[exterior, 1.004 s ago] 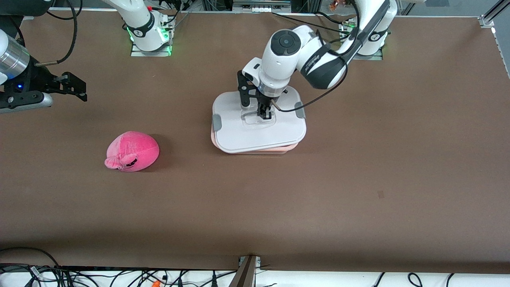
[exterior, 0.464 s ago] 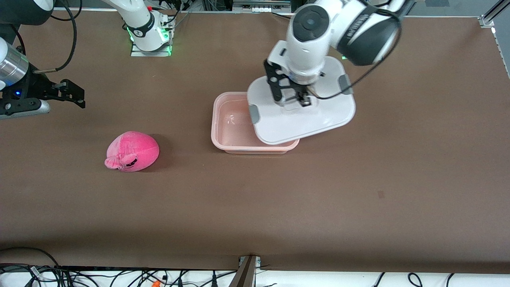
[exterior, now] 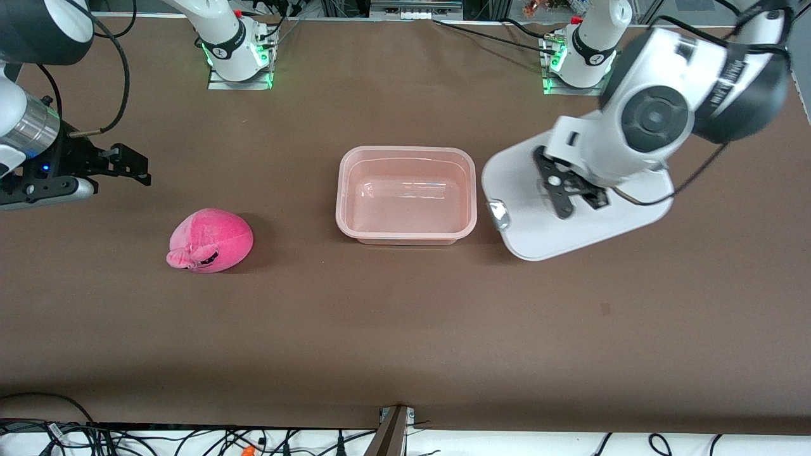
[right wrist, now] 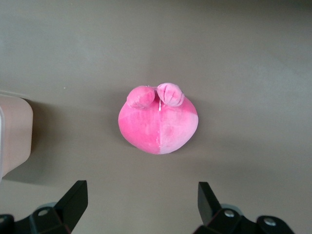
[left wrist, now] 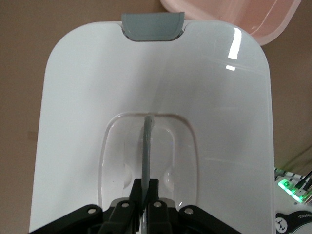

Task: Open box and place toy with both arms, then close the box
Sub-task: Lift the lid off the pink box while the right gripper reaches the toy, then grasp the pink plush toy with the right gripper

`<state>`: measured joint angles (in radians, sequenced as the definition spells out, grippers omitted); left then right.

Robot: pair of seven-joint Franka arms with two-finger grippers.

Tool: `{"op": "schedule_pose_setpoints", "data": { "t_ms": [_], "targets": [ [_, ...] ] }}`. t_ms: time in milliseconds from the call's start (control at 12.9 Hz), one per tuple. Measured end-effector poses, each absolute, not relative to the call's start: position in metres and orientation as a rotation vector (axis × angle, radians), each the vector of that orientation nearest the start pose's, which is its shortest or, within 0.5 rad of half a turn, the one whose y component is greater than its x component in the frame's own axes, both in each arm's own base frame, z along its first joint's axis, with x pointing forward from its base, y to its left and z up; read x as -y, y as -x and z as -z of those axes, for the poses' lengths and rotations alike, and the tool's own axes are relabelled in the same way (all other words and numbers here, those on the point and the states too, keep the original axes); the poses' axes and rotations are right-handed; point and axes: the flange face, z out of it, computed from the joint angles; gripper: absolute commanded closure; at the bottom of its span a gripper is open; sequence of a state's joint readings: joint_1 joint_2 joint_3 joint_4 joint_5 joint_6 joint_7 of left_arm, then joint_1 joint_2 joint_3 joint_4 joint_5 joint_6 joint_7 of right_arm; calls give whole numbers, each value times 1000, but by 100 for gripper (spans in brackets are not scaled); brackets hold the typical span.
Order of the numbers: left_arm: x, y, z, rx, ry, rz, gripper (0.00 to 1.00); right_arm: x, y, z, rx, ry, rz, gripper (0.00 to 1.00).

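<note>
The toy [exterior: 210, 241] lies at middle left of the front frame, just below the right gripper [exterior: 130, 166], whose jaws stand wide and empty; its long axis runs across the frame; the open box [exterior: 406, 194] sits at centre; the left gripper [exterior: 573, 193], at right, is clamped on the lid [exterior: 526, 234], so the right arm is nearer.

A brown table [exterior: 405, 329] fills the room's middle. Along its edge nearest the front camera, black cables [exterior: 190, 437] tangle on a white strip, with a small orange connector [exterior: 248, 451] among them. A grey metal bracket [exterior: 394, 427] juts at that edge's midpoint.
</note>
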<state>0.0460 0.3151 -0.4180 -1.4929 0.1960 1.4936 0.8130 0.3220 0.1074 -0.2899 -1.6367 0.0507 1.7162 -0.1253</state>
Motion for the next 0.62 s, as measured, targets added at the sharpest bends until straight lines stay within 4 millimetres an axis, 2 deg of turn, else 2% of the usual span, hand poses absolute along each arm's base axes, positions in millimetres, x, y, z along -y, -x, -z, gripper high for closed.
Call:
{"op": "schedule_pose_setpoints", "data": {
  "t_ms": [155,309,464,618],
  "targets": [
    [114,-611,-466,-1722,2612,-495,100,-36,-605,-506,235,3125,-130,0],
    [55,-630,-441,-1768,2640,-482,100,-41,-620,-468,240,3137,-176,0],
    [7,-643,-416,-1829,2643,-445,100,-45,-628,-441,244,3143,-154,0],
    [-35,-648,-397,-1881,2632,-405,100,-45,-627,-407,244,3151,-112,0]
  ]
}}
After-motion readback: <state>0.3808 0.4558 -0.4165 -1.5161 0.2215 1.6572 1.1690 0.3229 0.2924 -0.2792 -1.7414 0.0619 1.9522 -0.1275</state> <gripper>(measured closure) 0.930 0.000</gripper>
